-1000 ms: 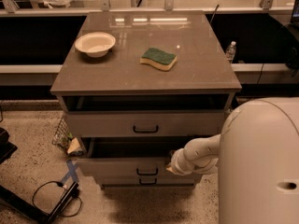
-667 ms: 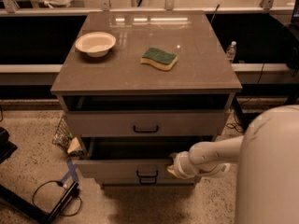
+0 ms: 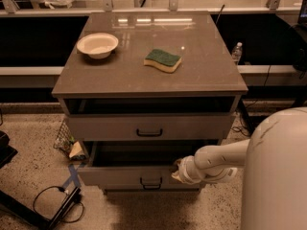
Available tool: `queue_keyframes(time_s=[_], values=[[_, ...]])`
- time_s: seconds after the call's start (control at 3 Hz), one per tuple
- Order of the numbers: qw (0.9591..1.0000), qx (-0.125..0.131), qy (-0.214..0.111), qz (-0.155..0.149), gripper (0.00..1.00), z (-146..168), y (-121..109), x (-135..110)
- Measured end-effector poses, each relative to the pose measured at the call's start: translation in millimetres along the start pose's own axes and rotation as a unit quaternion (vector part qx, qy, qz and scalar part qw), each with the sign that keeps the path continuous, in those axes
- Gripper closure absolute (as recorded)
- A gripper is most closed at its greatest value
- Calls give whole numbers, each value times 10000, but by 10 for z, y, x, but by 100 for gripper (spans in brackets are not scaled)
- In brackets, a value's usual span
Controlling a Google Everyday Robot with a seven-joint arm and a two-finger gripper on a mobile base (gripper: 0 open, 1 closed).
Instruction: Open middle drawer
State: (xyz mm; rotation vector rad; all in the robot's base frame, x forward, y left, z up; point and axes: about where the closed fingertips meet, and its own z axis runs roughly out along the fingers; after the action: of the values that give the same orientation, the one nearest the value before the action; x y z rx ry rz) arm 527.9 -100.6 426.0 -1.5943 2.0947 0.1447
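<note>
the middle drawer (image 3: 112, 175) sits at 6 o'clock in the view, low on the cabinet (image 3: 144, 83). its front stands clearly forward of the upper drawer (image 3: 105, 127), and a dark open cavity shows behind its top edge. i judge the opening mostly done. what may be left is a little more pull, if the runners allow it, then releasing and backing the arm away. how much travel remains cannot be read from here.

the gripper (image 3: 178, 171) is at the top edge of that drawer's front, at about 2 o'clock from its small black bar handle (image 3: 151, 182). it is carried by the white arm (image 3: 218, 158), which reaches in from 3 o'clock. it is not on the handle but at the lip of the front, just beside the cavity. whether it is clamped on that lip or only resting against it, i cannot tell.

the drawer itself is wide and shallow, with a plain flat grey-beige front and a dull finish, and its handle is at the centre. its left side wall shows as a slanted strip at 9 o'clock of the cavity. nothing can be made out inside, as it is all shadow.

the upper drawer also has a dark gap over its front. on the cabinet's top a bowl (image 3: 97, 44) lies at 10 o'clock and a sponge (image 3: 163, 60) lies near the middle. both are well apart from the work.
</note>
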Motion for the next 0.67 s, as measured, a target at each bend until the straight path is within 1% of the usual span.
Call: queue_keyframes(time_s=[0.33,0.67], values=[[9999,-112,-4,14,100,-11,58,14],[9999,-112,-4,14,100,-11,58,14]])
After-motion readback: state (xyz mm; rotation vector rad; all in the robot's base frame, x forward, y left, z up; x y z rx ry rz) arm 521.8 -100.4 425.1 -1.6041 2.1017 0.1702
